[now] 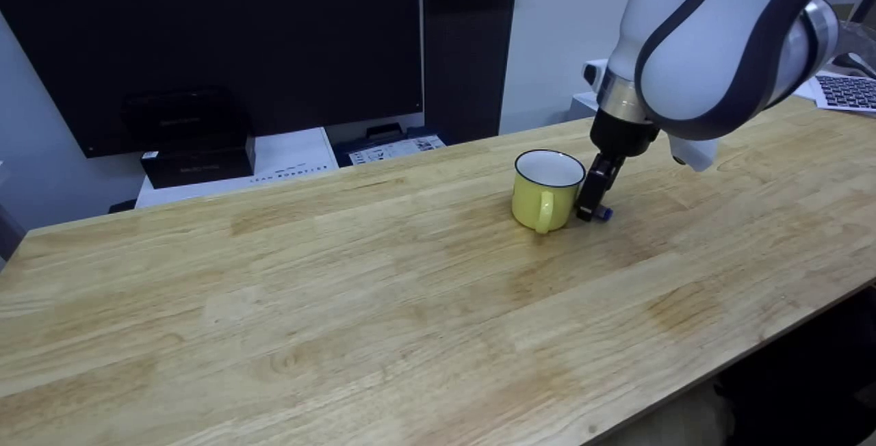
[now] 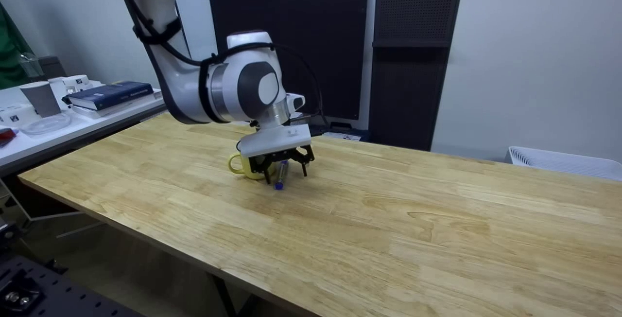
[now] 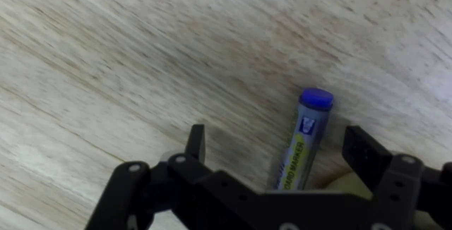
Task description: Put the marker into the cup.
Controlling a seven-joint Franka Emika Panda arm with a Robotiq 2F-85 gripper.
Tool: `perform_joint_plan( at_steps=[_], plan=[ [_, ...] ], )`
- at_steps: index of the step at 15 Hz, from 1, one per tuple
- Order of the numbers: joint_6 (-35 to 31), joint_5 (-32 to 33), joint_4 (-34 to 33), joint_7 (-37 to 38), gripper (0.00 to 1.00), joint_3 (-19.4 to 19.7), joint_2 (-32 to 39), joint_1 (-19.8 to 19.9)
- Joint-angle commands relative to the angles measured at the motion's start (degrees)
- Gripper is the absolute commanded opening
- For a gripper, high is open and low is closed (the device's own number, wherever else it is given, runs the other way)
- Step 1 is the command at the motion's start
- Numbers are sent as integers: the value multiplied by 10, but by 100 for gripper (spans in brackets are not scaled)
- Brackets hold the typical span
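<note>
The marker (image 3: pixel 307 136) lies on the table in the wrist view, grey with a blue end and a label. It also shows in both exterior views (image 1: pixel 603 213) (image 2: pixel 280 178). My gripper (image 3: pixel 275 138) is open around the marker, low at the table, with a gap on each side. The marker is closer to the finger on the cup's side, and its lower part is hidden by the gripper. The yellow cup (image 1: pixel 530 203) stands upright right beside the gripper (image 1: pixel 588 212). In an exterior view the gripper (image 2: pixel 286 177) partly hides the cup (image 2: pixel 250 170); the wrist view shows only a sliver (image 3: pixel 349 185).
The wooden table (image 1: pixel 308 295) carries the cup and marker. The cup's handle (image 1: pixel 545 213) points away from the gripper. A laptop (image 1: pixel 848 92) sits at the table's far end. A white side table holds a blue book (image 2: pixel 111 94) and a grey paper cup (image 2: pixel 41 99).
</note>
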State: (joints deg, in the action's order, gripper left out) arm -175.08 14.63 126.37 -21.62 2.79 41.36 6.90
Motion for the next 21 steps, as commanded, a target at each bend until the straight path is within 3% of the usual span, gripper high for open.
perform_joint_plan(
  at_steps=[1,11,15,21],
  plan=[
    [-22,1,-20,14,74,-2,26,5],
    [-53,1,-2,21,5,5,5,1],
    [-47,-3,8,30,6,15,-9,-5],
    [1,-13,44,62,6,58,-91,-38]
  ],
)
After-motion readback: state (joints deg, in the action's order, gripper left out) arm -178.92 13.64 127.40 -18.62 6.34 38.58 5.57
